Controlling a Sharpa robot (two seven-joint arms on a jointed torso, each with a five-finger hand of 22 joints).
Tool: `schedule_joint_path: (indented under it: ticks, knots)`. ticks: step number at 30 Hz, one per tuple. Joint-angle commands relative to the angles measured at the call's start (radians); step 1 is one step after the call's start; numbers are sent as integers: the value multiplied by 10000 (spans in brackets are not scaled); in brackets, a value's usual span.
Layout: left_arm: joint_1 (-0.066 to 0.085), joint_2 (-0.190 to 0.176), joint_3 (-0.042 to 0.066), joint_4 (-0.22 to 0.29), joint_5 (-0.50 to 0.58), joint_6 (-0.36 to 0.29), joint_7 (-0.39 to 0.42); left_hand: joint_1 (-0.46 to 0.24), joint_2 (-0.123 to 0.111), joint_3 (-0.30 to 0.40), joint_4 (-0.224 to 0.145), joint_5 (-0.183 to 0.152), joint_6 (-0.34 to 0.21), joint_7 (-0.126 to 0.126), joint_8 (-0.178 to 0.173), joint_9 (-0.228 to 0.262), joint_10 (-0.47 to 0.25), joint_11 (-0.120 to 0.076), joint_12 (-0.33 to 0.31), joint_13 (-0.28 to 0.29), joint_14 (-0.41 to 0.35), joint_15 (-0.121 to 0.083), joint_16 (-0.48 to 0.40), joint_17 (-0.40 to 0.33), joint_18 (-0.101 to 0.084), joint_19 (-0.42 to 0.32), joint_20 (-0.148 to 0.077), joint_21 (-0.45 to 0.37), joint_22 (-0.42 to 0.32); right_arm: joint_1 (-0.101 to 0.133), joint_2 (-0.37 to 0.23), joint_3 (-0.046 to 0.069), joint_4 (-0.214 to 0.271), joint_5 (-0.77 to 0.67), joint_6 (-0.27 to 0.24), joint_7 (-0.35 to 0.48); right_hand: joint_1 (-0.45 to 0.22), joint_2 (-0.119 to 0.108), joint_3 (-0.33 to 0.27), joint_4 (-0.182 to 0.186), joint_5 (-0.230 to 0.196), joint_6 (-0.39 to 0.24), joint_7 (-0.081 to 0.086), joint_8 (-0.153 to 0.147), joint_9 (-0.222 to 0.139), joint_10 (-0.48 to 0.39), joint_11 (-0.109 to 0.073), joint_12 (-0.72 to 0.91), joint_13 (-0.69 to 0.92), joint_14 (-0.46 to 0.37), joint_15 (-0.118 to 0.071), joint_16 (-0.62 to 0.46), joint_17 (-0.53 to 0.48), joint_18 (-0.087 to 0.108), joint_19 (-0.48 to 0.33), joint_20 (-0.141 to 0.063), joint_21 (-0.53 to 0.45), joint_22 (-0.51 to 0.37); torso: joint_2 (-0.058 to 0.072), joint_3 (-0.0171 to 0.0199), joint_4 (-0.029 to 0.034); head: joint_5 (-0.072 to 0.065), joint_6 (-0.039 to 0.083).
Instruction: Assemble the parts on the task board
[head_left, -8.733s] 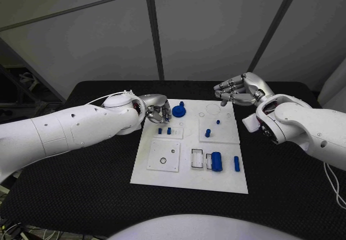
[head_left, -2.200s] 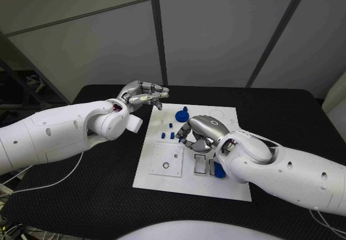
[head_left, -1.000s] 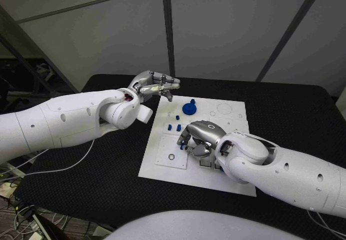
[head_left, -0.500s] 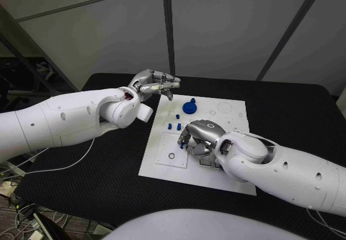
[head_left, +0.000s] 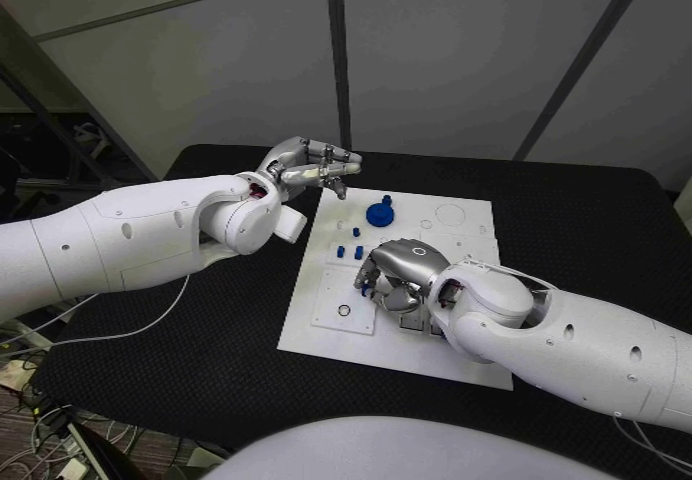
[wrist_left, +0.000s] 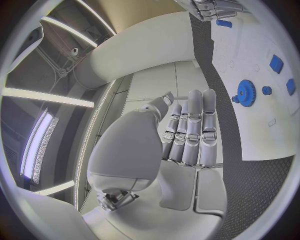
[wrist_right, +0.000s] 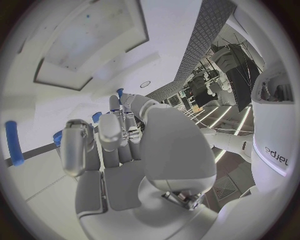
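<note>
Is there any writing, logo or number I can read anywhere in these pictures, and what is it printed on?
One dark printed word stands on the white arm casing in the right wrist view; it looks like a brand name, but it is bent and cropped, so it cannot be read surely.
The task board carries no readable text; its faint marks are too small to tell.
Neither the left hand nor the right hand shows lettering.

A black table (head_left: 188, 330) stands in front of a grey wall (head_left: 447, 70). Dark strips (head_left: 340, 70) run up the wall behind the table. Long bright lights (wrist_left: 37, 95) glow overhead.
</note>
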Motion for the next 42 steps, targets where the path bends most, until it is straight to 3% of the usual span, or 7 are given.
schedule_joint_path:
  ticks: [1,4,6,15,23,32,42]
  knots:
    - [19,-9,13,26,30,35,96,72,-19,-26,-35,-6,-74,-2,37,-13,-83,-15,-3,-8,-76,20,-49,-10,-187,-15,27,-46,-14,-14,-1,-34,-23,-99,234,28,-271,-128,-184,78,-63,-310,53,-82,-101,-503,103,-268,-160,125,173,-153,-234,79,-274,62,-240,969,-3,5,-5,11,-13]
    - [20,-18,13,27,30,45,87,71,-19,-27,-35,-6,-75,-2,37,-13,-85,-14,-2,-7,-76,21,-50,-11,-187,-14,27,-46,-14,-13,-27,-43,-49,121,-378,220,-351,-241,-345,128,-341,-570,121,-59,-163,-1296,266,-439,-333,-201,298,-879,-1189,375,-1186,187,-1243,31,-9,0,-19,19,-5]
    - [21,-16,13,22,30,69,79,71,-19,-35,-38,-6,-84,2,38,-13,-103,-11,3,-6,-80,24,-53,-17,-187,-7,30,-46,-15,-13,-45,-45,-52,233,-755,331,-327,-256,-397,117,-321,-631,155,-52,-177,-1455,306,-396,-345,-249,324,-995,-1347,414,-1313,226,-1404,-106,-8,7,-14,19,7]
    - [22,-11,13,-16,30,96,76,66,-20,-42,-37,-7,-90,4,39,-13,-116,-8,5,-6,-82,27,-56,-20,-188,-4,32,-47,-15,-14,-176,-48,47,626,-2021,643,-267,-257,-456,99,-190,-703,195,-38,-193,-1621,345,-297,-341,-283,348,-1100,-1518,439,-1386,266,-1522,-201,-7,16,-7,-6,39]
    - [20,-12,13,-55,30,84,86,65,-16,-46,-38,-6,-93,5,42,-12,-129,-6,8,-5,-86,29,-59,-24,-188,-1,34,-49,-17,-16,-571,-46,457,991,-2636,887,-252,-265,-483,96,-116,-698,205,-26,-192,-1594,344,-196,-325,-255,348,-1061,-1496,435,-1357,274,-1513,-189,-9,19,-12,-31,89]
    - [18,-55,11,-88,30,63,93,69,-12,-47,-41,-5,-93,4,45,-11,-134,-6,12,-4,-88,30,-62,-27,-187,0,35,-50,-17,45,-1785,-5,1216,1123,-2093,471,-210,-225,-484,106,-49,-667,157,-9,-187,-1370,278,86,-294,-178,303,-931,-1399,391,-1177,249,-1364,-50,-27,9,-37,-167,176]
    - [12,-75,9,-140,30,61,111,69,-12,-47,-41,-5,-93,4,45,-11,-134,-6,12,-4,-88,30,-62,-27,-187,0,35,-50,-17,289,-2830,345,1317,697,-944,-359,-299,-468,-702,169,-261,-1011,6,-71,-248,-1728,246,117,-350,-171,282,-951,-1515,405,-1201,223,-1449,-123,-41,39,-65,-348,318]
